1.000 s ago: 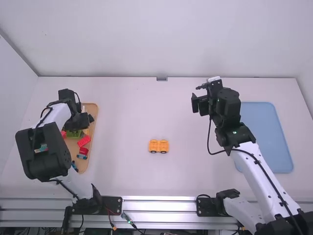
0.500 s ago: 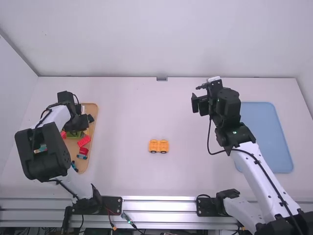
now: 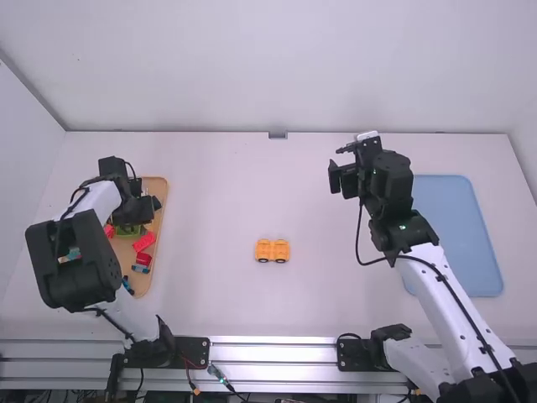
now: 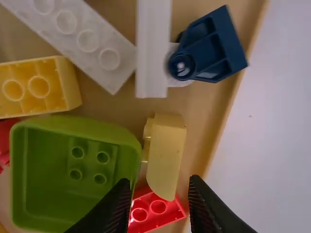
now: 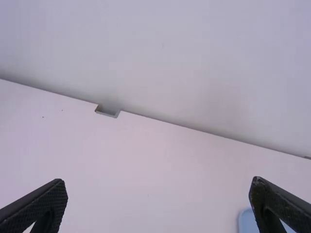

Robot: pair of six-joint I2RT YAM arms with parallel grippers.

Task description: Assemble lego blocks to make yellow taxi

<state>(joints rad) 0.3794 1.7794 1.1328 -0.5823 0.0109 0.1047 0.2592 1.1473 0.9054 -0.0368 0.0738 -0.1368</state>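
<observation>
The car (image 3: 272,250) is orange-yellow. The left tray (image 3: 154,273) is tan and the right tray (image 3: 449,227) is light blue. On the left are a green block (image 4: 46,204), a red block (image 4: 158,208), a yellow block (image 4: 39,87), a white block (image 4: 87,41) and a dark blue block (image 4: 228,48).

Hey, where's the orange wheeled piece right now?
In the high view, the orange wheeled piece sits on the table, between the wooden tray on the left and the blue tray on the right.
</observation>
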